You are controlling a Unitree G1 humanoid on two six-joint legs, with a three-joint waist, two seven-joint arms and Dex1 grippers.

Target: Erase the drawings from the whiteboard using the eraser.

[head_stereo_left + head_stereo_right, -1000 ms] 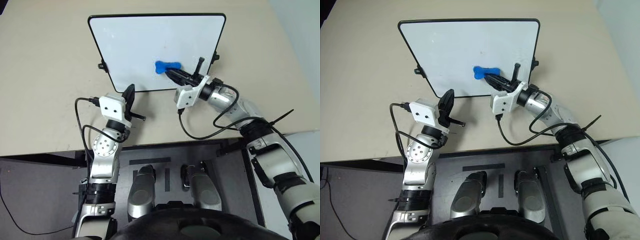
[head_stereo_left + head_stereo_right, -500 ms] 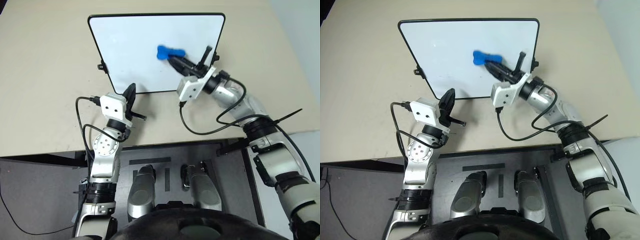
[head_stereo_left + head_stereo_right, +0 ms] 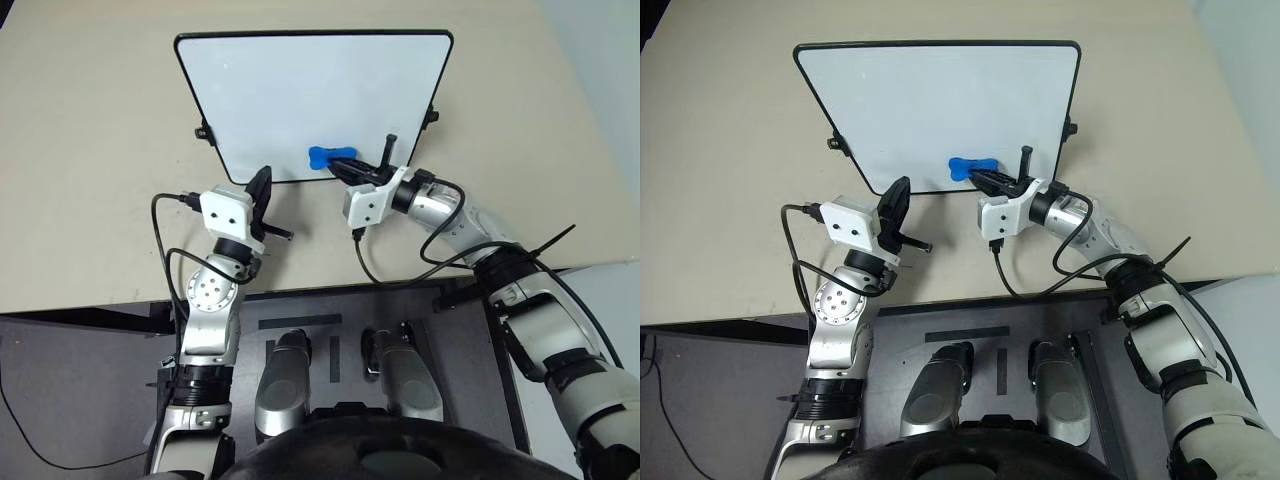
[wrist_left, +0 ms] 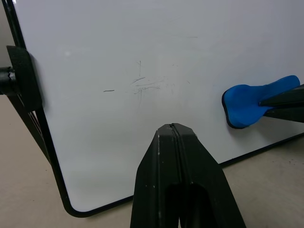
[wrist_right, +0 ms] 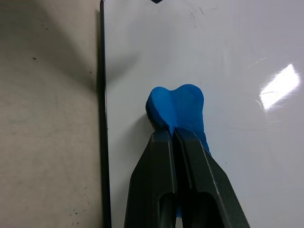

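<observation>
Blue eraser pinched, low on the board.
Head view: my right gripper [image 3: 345, 166] clamps the bright blue bone-shaped eraser [image 3: 330, 156] against the glossy white black-framed whiteboard [image 3: 300, 90], near its lower edge. Left wrist view: left gripper [image 4: 173, 130] fingers together, faint marker strokes [image 4: 142, 85] beyond.

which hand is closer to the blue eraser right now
The right hand: it is shut on the blue eraser, pressing it to the whiteboard near its lower edge. The left hand sits shut just below the board's lower left corner, apart from the eraser.
</observation>
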